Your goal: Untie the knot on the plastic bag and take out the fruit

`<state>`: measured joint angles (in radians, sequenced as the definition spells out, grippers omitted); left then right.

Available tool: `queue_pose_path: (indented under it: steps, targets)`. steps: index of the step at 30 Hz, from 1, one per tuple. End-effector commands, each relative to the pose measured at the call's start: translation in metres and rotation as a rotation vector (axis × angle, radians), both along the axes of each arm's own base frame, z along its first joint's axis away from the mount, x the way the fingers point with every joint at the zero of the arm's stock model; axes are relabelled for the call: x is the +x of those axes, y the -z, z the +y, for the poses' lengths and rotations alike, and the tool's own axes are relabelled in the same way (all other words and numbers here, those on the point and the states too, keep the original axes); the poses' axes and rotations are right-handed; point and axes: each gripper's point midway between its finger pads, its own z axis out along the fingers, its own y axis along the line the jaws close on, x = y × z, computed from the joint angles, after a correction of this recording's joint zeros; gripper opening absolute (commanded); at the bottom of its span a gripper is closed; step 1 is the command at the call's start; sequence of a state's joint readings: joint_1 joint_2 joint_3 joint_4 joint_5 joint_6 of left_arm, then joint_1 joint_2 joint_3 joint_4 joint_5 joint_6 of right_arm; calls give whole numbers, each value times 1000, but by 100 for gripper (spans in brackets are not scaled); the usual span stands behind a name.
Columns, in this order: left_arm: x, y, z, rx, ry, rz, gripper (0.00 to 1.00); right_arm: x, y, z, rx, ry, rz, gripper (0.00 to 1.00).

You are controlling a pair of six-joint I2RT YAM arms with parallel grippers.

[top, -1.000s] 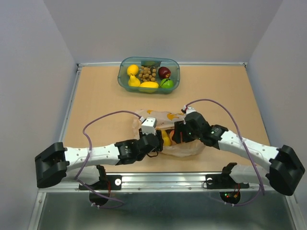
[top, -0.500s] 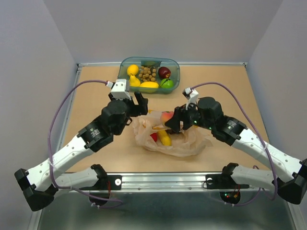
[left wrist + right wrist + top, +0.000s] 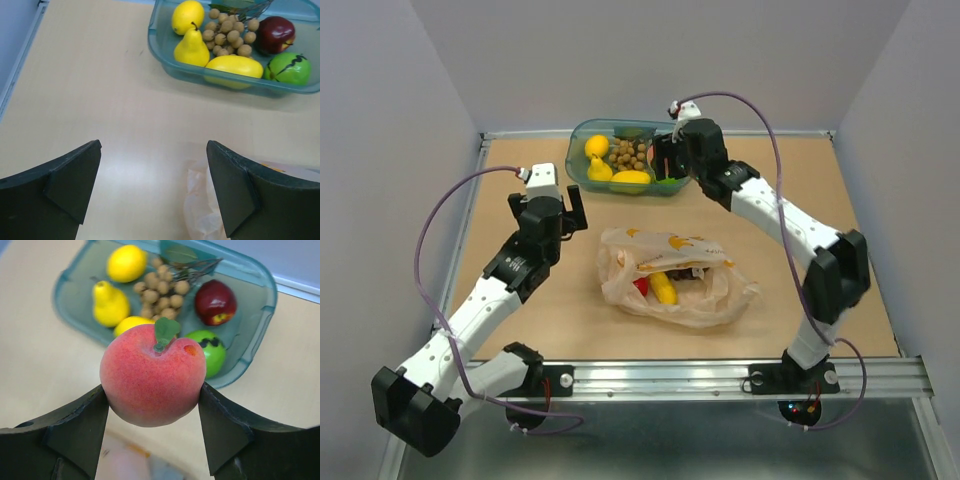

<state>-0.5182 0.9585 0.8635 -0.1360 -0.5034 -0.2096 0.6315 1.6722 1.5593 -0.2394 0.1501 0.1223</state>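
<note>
The plastic bag (image 3: 710,300) lies crumpled at mid table with its mouth loose; no knot shows. Inside it I see fruit: a red piece (image 3: 641,286), a yellow piece (image 3: 664,289) and something dark beside them. My right gripper (image 3: 152,389) is shut on a pink peach (image 3: 152,375), held in the air over the teal tub (image 3: 265,295). From above, the right gripper (image 3: 665,160) hangs over the tub's right end. My left gripper (image 3: 152,150) is open and empty over bare table left of the bag (image 3: 200,210); in the top view the left gripper (image 3: 573,210) is apart from it.
The teal tub (image 3: 578,165) at the back holds a lemon (image 3: 187,16), a pear (image 3: 191,47), a brown ball cluster (image 3: 227,32), a dark red apple (image 3: 276,34), a green apple (image 3: 289,69) and a long yellow fruit (image 3: 235,66). A raised rail (image 3: 470,215) edges the table.
The right gripper carried the peach from the bag back toward the tub. The left gripper drew away to the left of the bag and its jaws widened.
</note>
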Motion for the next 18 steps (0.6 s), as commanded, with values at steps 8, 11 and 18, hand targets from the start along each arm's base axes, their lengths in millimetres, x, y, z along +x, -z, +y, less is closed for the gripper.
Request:
queue_pose_path:
  steps: [8, 11, 18]
  targets:
    - [10, -13, 19, -43, -44, -82, 98, 148, 39, 15, -3, 100, -139, 32]
    - [13, -11, 27, -53, -62, -76, 98, 162, 49, 22, -15, 88, -147, 58]
    - [19, -7, 37, -87, -73, -62, 98, 169, 46, 31, -11, 59, -167, 100]
